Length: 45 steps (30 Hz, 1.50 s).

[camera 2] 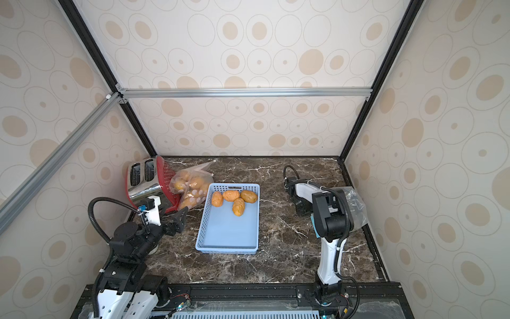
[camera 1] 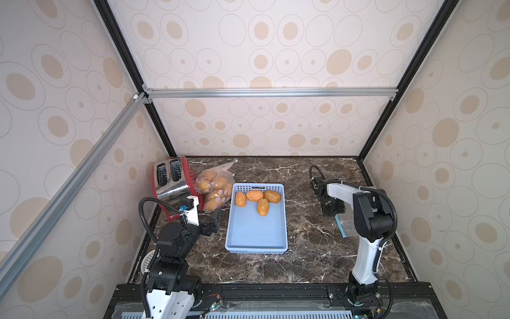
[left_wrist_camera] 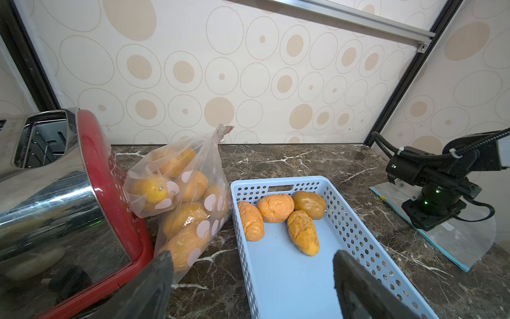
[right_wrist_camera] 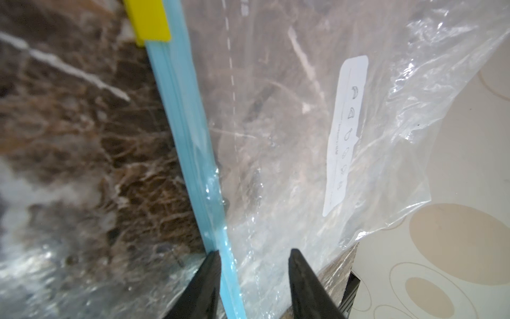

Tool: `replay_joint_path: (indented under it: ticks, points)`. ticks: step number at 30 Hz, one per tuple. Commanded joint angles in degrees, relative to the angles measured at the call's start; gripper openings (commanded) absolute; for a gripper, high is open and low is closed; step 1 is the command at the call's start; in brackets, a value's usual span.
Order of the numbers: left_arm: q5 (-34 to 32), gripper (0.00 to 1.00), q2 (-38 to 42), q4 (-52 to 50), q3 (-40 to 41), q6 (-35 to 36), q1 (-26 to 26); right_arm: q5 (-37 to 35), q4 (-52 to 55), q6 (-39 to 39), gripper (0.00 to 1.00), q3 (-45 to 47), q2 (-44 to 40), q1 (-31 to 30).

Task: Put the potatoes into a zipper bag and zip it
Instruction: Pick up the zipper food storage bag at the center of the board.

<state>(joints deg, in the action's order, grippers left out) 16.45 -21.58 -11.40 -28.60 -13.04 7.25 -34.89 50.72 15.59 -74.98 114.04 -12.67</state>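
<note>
Partly done, I judge: one filled bag [left_wrist_camera: 190, 193] leans beside the wide-open, empty left gripper [left_wrist_camera: 252, 255], four potatoes [left_wrist_camera: 276, 208] wait in the basket [left_wrist_camera: 358, 229] just ahead of it, and the right gripper [right_wrist_camera: 255, 252], jaws parted, straddles the zip strip [right_wrist_camera: 190, 138] of the empty zipper bag [right_wrist_camera: 276, 124].

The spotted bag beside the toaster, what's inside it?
Potatoes, at least five showing through the spotted bag. Any behind them, against the toaster, are covered, so the count is unclear.

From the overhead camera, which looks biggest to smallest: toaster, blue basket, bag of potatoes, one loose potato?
In a top view:
1. blue basket
2. toaster; an arm hides part of it
3. bag of potatoes
4. loose potato
</note>
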Motion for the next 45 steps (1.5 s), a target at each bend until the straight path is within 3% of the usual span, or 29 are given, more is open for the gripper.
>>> replay_joint_path:
  ticks: [1,9,15,23,29,37,45]
  points:
    - [0.43,0.90,-0.04,0.17,-0.58,0.12,0.25,0.92,0.25,0.11,0.47,-0.43,-0.29,0.31]
    - [0.59,0.90,-0.30,0.15,-0.58,0.12,0.22,0.74,0.13,-0.53,0.52,-1.06,0.67,0.19]
    - [0.66,0.90,-0.48,0.17,-0.53,0.12,0.23,-2.55,1.09,-0.48,0.43,-1.73,1.36,0.19]
    - [1.04,0.90,-1.32,0.16,-0.58,0.23,0.23,-3.92,1.87,-0.64,0.40,-2.90,3.49,0.19]
    - [1.17,0.90,-1.53,0.24,-0.49,0.23,0.23,-5.94,2.00,-0.51,0.33,-3.37,3.91,0.25]
    - [1.23,0.90,-1.88,0.16,-0.49,0.21,0.23,-5.51,1.27,-1.05,0.16,-3.60,4.96,0.77]
    - [1.35,0.90,-1.97,0.15,-0.50,0.21,0.23,-6.25,0.10,-1.72,0.05,-3.25,5.06,0.89]
